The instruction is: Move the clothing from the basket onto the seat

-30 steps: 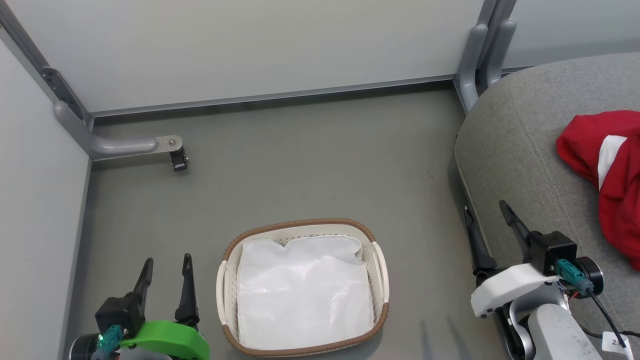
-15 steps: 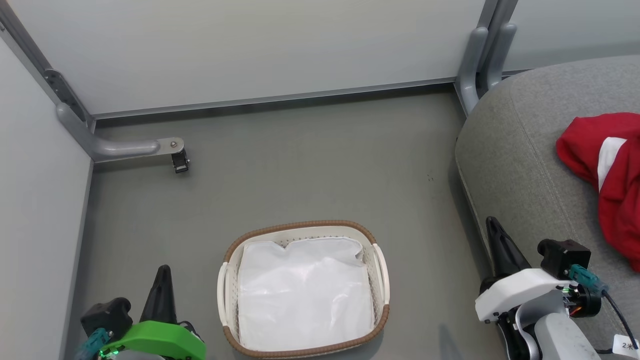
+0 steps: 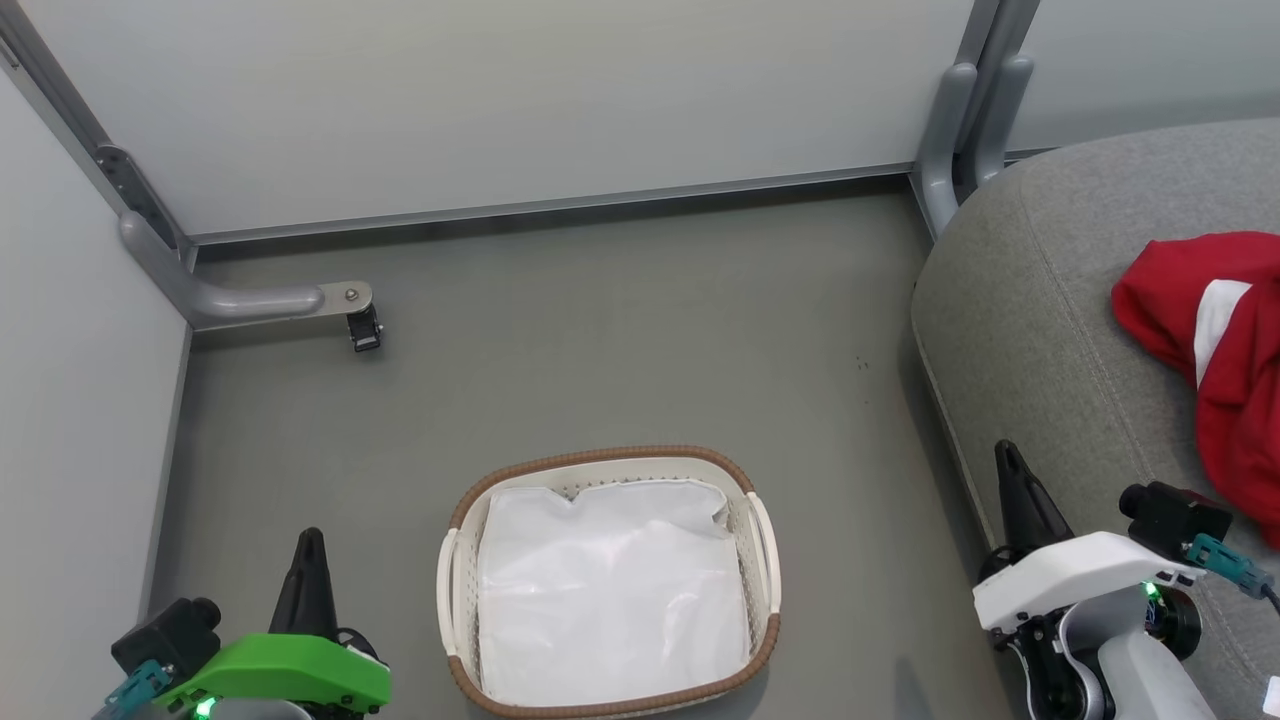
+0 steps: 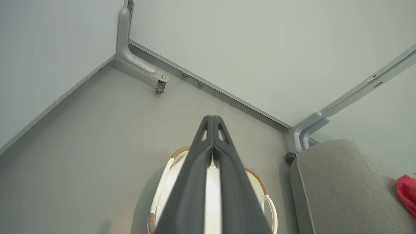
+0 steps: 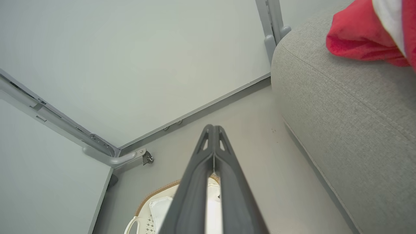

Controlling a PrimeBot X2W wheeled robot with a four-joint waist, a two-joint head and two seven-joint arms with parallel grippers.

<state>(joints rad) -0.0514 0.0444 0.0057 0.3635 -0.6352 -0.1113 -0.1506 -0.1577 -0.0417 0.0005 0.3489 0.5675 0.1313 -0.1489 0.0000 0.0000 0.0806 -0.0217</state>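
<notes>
Green-cased left pincer (image 3: 308, 542), white-cased right pincer (image 3: 1004, 452)

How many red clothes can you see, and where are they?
1: a red clothing heap lies on the grey seat, at the head view's right edge, partly cut off. Folds may hide a second garment. The basket has just its white liner inside.

My left pincer (image 3: 308, 545) is dark grey under a bright green cover (image 3: 280, 680). My right pincer (image 3: 1005, 460) is the same dark grey under a white cover (image 3: 1080, 575). The basket (image 3: 745, 520) is white and dotted with small holes, its rim woven brown, its liner (image 3: 610, 590) plain white. The seat (image 3: 1040, 330) is a mottled grey weave. The clothing (image 3: 1245, 420) is red with a white panel. The floor (image 3: 620, 320) is dull olive-grey and the walls (image 3: 500, 100) are pale grey.
</notes>
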